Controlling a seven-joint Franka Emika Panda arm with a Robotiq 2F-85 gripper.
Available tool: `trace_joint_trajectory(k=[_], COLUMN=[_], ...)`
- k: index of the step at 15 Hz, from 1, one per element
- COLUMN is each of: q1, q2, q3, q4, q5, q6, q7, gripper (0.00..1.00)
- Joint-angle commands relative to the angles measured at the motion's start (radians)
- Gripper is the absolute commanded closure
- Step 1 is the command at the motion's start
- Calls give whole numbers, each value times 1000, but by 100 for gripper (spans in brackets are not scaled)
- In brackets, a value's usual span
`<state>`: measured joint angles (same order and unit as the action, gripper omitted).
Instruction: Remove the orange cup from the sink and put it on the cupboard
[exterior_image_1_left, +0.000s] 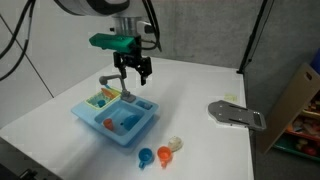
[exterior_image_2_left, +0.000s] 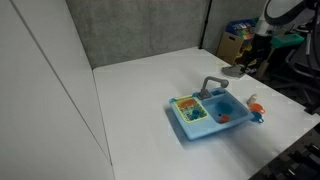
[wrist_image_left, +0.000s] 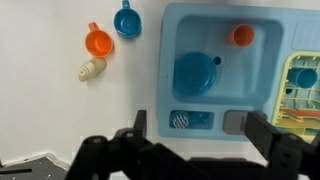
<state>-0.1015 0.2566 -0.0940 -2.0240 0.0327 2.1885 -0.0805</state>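
The light-blue toy sink (exterior_image_1_left: 140, 128) (exterior_image_2_left: 182, 122) (wrist_image_left: 170, 60) stands on the white cupboard top (exterior_image_1_left: 200, 85) (wrist_image_left: 40, 110). A small orange cup (wrist_image_left: 242, 35) (exterior_image_1_left: 108, 124) lies in its larger basin beside a blue toy pot (wrist_image_left: 195, 72). The yellow-green insert (wrist_image_left: 300, 90) fills the other basin. My gripper (exterior_image_1_left: 132, 70) (wrist_image_left: 200, 125) hangs open and empty above the sink's faucet side, well clear of the cup.
A second orange cup with a handle (wrist_image_left: 98, 42) (exterior_image_1_left: 163, 153), a small blue cup (wrist_image_left: 126, 20) (exterior_image_1_left: 146, 155) and a pale toy (wrist_image_left: 92, 68) lie on the surface beside the sink. A grey flat handled tool (exterior_image_1_left: 237, 114) lies farther off. A grey faucet (exterior_image_1_left: 108, 82) stands on the sink.
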Motion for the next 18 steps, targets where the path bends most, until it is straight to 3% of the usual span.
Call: trace_joint_trajectory(k=[1, 10, 18], q1=[2, -12, 17], q2=[11, 51, 134], q3=[12, 41, 79], q4=[-54, -202, -180], q5=[-31, -45, -80], q6=[86, 361, 398], q7=[-47, -189, -193], gripper=[0, 0, 0])
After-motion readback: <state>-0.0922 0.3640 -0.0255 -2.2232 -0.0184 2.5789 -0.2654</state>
